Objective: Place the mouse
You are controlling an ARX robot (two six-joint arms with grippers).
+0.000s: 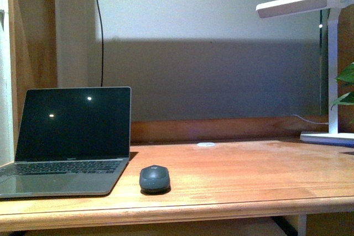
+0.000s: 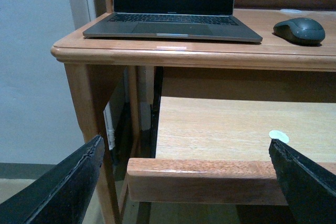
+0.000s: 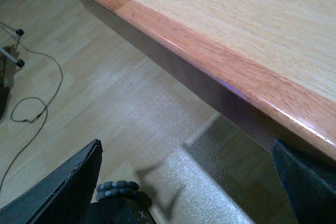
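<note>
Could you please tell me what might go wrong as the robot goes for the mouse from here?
1. The mouse lies close beside the laptop, so wide-open jaws could knock the laptop's corner.
2. The left gripper and right gripper are both open below the desk, by the pull-out shelf. Rising could clip the desk's front edge.
3. The mouse is rounded, so an off-centre grip may let it slip.

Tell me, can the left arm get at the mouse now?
Probably yes: the mouse lies uncovered beside the laptop, near the desk's front edge; the open left end effector faces that edge.
</note>
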